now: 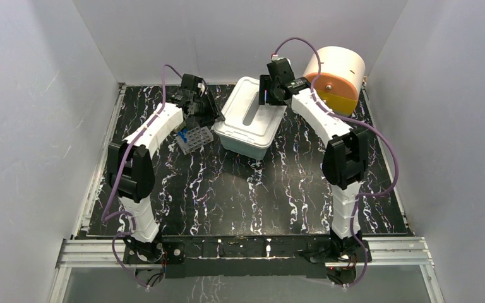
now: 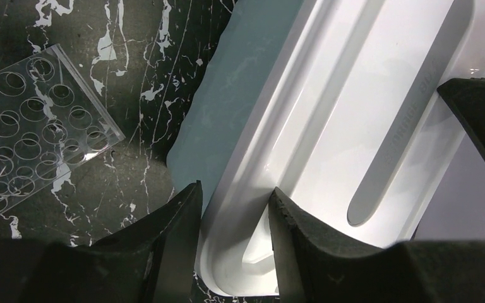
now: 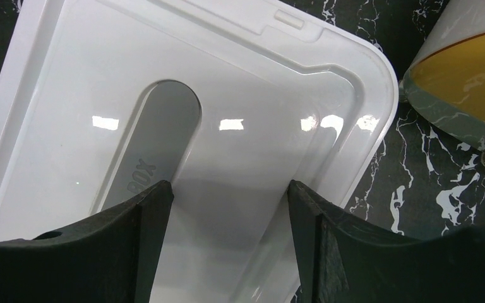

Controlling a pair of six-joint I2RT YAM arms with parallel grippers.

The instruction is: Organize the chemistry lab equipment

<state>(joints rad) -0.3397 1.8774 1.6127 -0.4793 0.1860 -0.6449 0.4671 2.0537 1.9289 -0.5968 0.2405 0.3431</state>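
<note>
A grey-green box [image 1: 246, 142] with its white lid [image 1: 252, 107] on stands at the back middle of the table. My left gripper [image 1: 209, 117] is at the lid's left end. In the left wrist view its jaws [image 2: 235, 189] straddle the lid's rim [image 2: 227, 214], one finger outside and one inside, both against it. My right gripper [image 1: 266, 95] hangs open over the lid's far right part [image 3: 227, 126], nothing between its fingers. The clear tube rack [image 1: 194, 139], blue caps at its left end, lies left of the box; its holed top plate [image 2: 31, 126] shows beside the lid.
A big tan and orange cylinder [image 1: 338, 79] lies on its side at the back right, close to the box's corner [image 3: 467, 82]. Grey walls close the table on three sides. The dark marbled tabletop [image 1: 246, 196] stretches toward the arm bases.
</note>
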